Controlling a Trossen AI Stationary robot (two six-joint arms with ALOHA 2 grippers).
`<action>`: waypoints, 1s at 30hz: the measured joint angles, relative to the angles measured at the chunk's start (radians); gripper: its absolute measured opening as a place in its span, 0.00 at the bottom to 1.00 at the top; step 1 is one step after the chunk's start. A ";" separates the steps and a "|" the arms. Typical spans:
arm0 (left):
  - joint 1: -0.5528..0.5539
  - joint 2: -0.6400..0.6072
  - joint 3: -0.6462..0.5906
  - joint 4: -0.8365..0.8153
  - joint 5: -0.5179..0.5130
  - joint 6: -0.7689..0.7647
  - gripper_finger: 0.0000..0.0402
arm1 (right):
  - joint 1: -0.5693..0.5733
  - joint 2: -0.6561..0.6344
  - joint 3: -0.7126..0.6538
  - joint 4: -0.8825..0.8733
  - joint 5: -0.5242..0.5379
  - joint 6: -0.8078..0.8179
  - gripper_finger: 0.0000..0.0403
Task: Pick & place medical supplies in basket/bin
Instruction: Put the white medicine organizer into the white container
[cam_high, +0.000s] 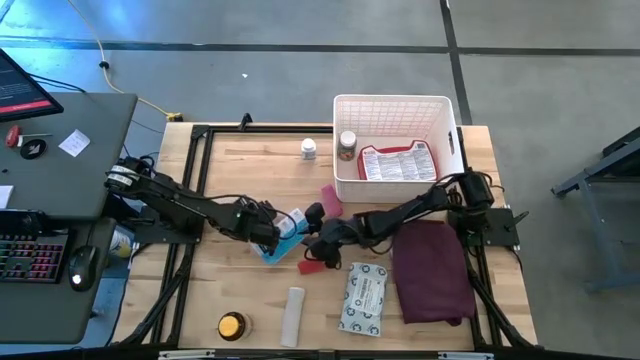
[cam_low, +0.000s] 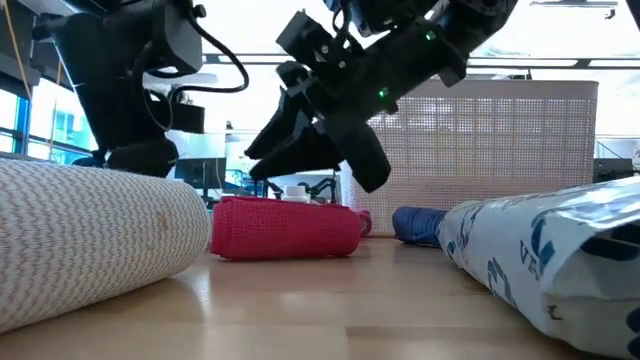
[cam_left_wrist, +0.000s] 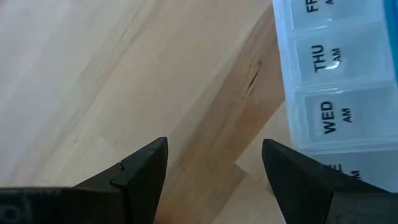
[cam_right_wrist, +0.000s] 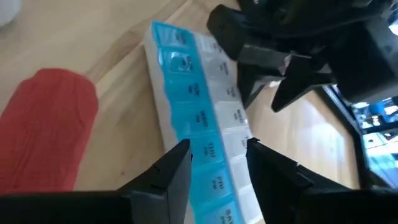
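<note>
The blue-and-clear pill strip, with day labels, lies mid-table between my two grippers. My right gripper reaches in from the table's right and is part open above it. My left gripper is open and hovers over bare wood, with the strip just outside one finger. A red roll lies on its side on the table near the right gripper. The white lattice basket stands at the far edge and holds a red-and-white packet and a small bottle. My right gripper holds nothing, its part-open fingers above the pill strip, near one end of the strip. The fingers hover across the strip and come slanting down from the table's right. The strip is not lifted off the wood.
A white bottle and a pink tube sit left of the basket. Along the near edge lie an orange-lidded tin, a white roll and a grey-white packet. A maroon cloth covers the right side.
</note>
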 joint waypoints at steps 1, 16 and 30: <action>-0.001 0.000 -0.001 -0.005 0.000 -0.001 0.74 | 0.000 0.003 0.000 -0.008 -0.001 0.001 0.39; -0.001 -0.092 0.061 0.001 0.037 0.045 0.74 | 0.001 0.014 -0.001 -0.020 0.017 0.017 0.45; -0.002 -0.016 0.018 0.025 0.039 -0.022 0.74 | -0.002 0.014 -0.001 -0.018 0.009 0.006 0.46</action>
